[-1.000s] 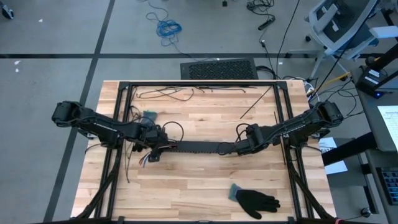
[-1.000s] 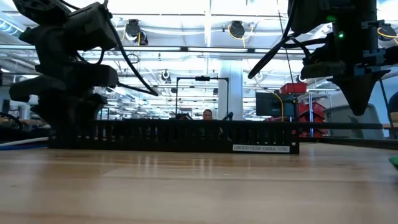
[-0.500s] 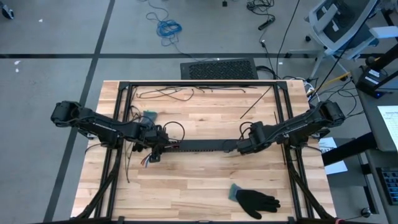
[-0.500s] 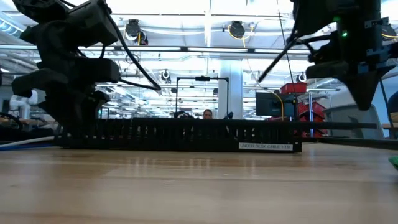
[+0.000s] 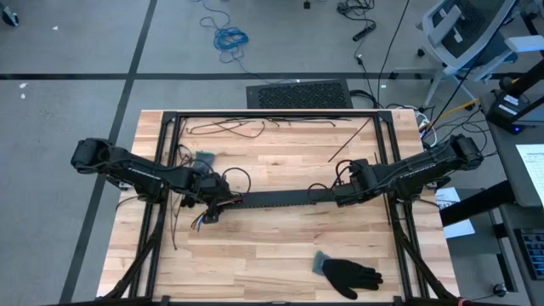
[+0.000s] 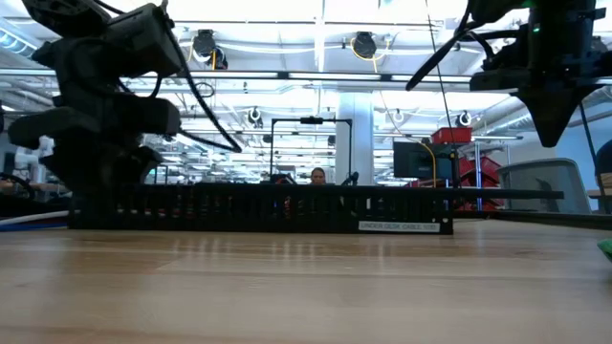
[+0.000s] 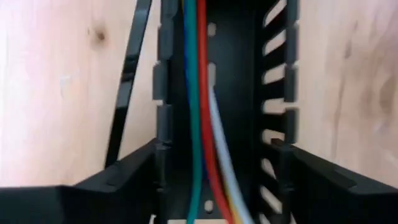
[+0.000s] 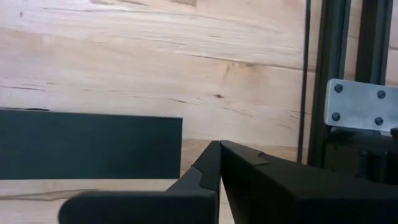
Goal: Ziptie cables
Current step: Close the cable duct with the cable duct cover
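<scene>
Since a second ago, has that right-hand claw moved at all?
Yes. In the high view the right gripper has pulled back toward the table frame's right post, off the black slotted strip.

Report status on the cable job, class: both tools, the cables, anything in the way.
Left tool open, straddling the black slotted strip. Right tool shut, off the strip's right end. Cables lying inside the strip, no ziptie seen. Nothing blocking.

Right gripper (image 5: 337, 195), fingers pressed together, now off right end of long black slotted plastic strip (image 5: 274, 199); it was over that end earlier, now drawn back rightward and raised higher in low view. Strip's right end lies exposed. Strip shifted slightly left along wooden counter (image 5: 272, 255).
</scene>
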`<state>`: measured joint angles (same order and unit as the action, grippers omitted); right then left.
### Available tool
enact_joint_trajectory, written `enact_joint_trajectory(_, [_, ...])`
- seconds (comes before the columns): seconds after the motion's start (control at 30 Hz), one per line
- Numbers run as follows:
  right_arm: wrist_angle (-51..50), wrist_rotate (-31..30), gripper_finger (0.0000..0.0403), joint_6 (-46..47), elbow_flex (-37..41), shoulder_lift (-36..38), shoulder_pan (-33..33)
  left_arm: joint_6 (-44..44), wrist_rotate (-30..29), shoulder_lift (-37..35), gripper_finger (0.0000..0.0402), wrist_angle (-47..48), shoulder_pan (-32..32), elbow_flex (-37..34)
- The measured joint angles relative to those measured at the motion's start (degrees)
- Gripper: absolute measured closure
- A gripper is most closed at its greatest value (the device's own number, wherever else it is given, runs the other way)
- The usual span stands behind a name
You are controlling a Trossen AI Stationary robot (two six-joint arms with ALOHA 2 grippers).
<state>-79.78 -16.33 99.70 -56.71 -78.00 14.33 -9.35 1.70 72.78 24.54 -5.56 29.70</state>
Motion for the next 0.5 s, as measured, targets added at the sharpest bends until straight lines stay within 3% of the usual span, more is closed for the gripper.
enact_joint_trajectory(0.27, [0.8,-1.5,0.0403,-0.7,0.0,0.0,0.0,-0.9,-0.4,-0.1,0.0048,1.3,0.0,4.8])
enact_joint_trajectory(0.5, [0.9,-1.9,0.0403,-2.9,0.0,0.0,0.0,-0.9,-0.4,2.6,0.0034,1.7,0.0,4.3])
